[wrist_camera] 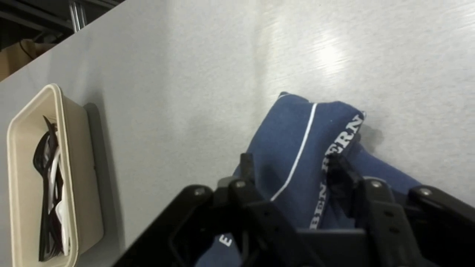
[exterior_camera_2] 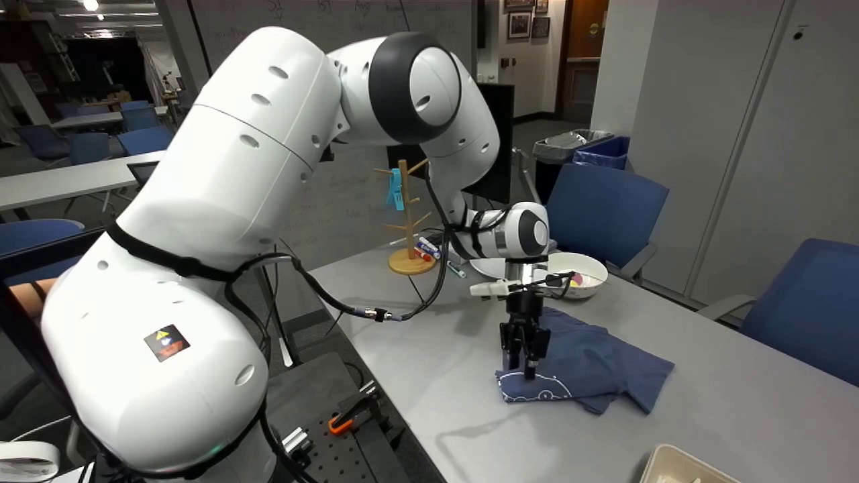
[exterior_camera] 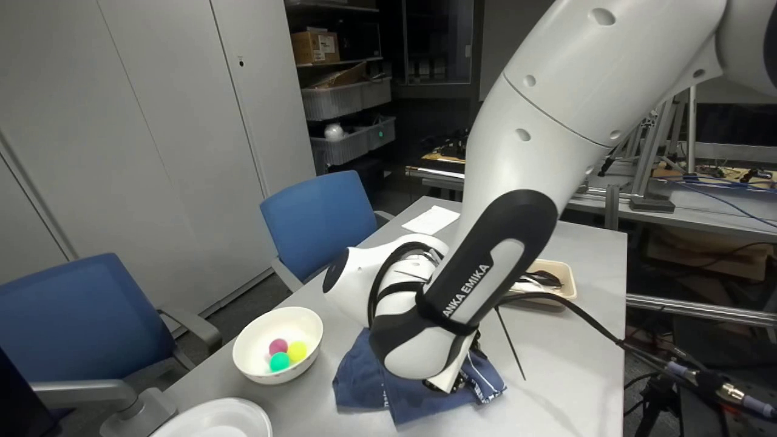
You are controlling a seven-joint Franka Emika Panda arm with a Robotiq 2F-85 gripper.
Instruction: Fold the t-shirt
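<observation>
The dark navy-blue t-shirt (exterior_camera_2: 597, 362) lies on the table, partly folded over, with a white line print and white lettering along its near folded strip. It also shows in an exterior view (exterior_camera: 413, 400) and in the wrist view (wrist_camera: 285, 126). My gripper (exterior_camera_2: 522, 365) points down at the strip's edge. In the wrist view the fingers (wrist_camera: 291, 159) are apart, one near each side of the lettered strip, with cloth visible between them. Whether the fingertips touch the cloth I cannot tell. In an exterior view the arm hides most of the gripper and part of the shirt.
A white bowl (exterior_camera: 249, 349) with coloured balls and a white plate (exterior_camera: 212, 419) stand beside the shirt. A beige cutlery tray (wrist_camera: 83, 167) is on the opposite side. A wooden stand (exterior_camera_2: 411, 261) and markers (exterior_camera_2: 429, 248) stand farther along the table. Blue chairs (exterior_camera: 322, 218) line one side.
</observation>
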